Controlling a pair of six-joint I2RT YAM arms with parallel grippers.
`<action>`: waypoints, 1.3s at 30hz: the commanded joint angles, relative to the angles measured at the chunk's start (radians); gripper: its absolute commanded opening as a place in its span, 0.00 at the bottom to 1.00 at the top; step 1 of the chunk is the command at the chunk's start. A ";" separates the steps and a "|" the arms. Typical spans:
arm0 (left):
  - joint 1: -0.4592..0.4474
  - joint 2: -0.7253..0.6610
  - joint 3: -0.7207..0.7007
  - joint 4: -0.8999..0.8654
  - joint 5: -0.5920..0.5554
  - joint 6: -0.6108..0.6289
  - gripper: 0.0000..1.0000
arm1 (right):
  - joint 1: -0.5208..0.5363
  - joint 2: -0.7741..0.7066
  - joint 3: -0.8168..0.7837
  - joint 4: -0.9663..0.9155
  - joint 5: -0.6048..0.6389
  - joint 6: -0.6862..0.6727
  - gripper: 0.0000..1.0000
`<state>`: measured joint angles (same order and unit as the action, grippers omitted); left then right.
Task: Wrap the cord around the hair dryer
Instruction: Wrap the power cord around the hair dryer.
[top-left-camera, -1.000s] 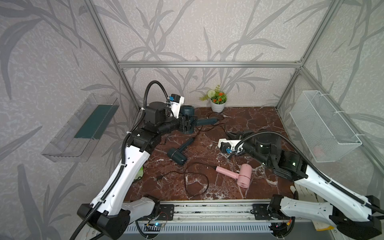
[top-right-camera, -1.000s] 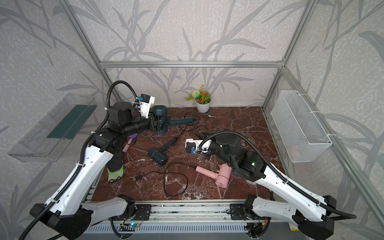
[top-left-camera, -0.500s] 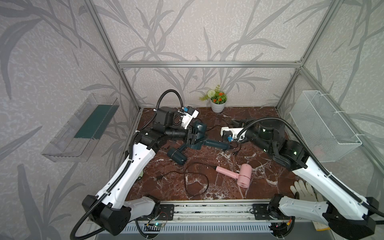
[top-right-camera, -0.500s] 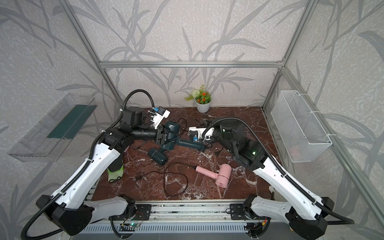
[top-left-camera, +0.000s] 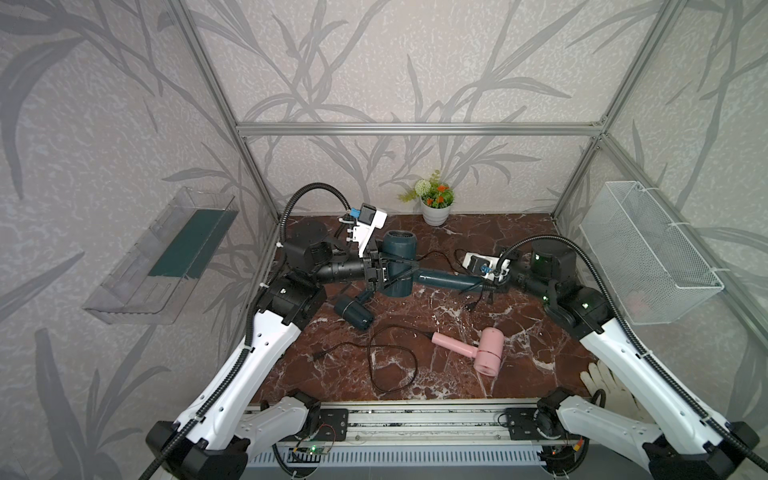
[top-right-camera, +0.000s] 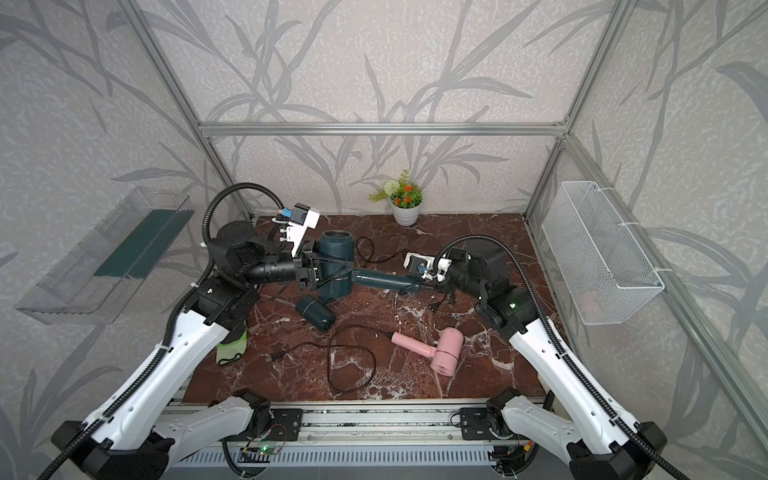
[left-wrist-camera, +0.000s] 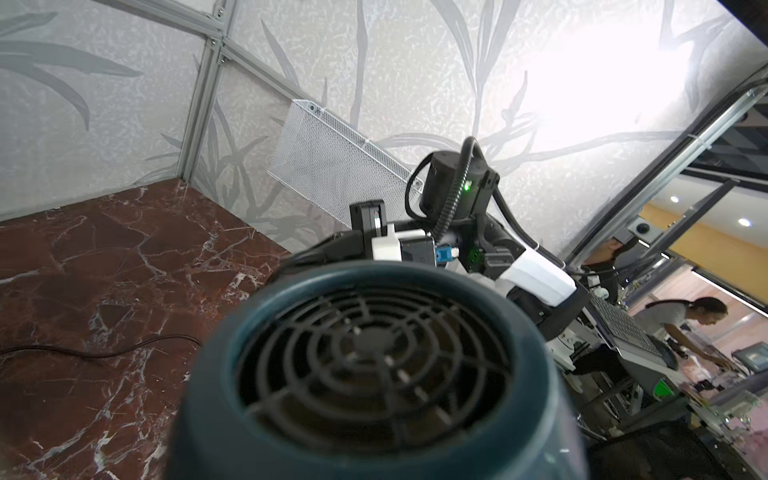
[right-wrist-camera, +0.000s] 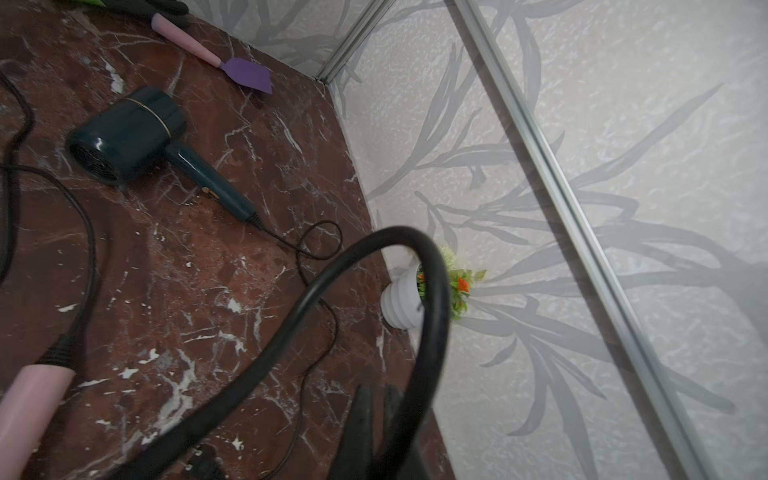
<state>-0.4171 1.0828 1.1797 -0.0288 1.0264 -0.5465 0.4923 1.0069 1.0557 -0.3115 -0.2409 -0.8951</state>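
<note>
Top views show my left gripper (top-left-camera: 405, 270) clamping wide-spread jaws around the barrel of the teal hair dryer (top-left-camera: 397, 247). My right gripper (right-wrist-camera: 377, 392), jaws pressed together, sits at the handle's end. The cord (right-wrist-camera: 399, 237) loops past them; pinched or not, I cannot tell. A pink dryer (top-left-camera: 486, 353) lies nearby.

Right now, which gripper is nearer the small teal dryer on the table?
Left. The left gripper, shut on the big dryer, hangs just beyond the small teal dryer. The right gripper, shut on the cord at the big dryer's handle end, is well off to its right.
</note>
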 joint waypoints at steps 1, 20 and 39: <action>0.017 -0.006 -0.020 0.261 -0.194 -0.124 0.00 | 0.006 -0.076 -0.063 0.087 -0.113 0.122 0.00; -0.004 0.099 0.111 -0.156 -0.063 0.081 0.00 | -0.090 -0.137 -0.071 0.012 -0.192 0.201 0.00; -0.042 0.187 0.167 -0.416 -0.060 0.252 0.00 | 0.063 0.033 0.223 -0.111 0.053 -0.114 0.00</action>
<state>-0.4545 1.2984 1.3399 -0.4564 0.8925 -0.3325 0.5503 1.0187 1.2190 -0.4076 -0.2417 -0.9287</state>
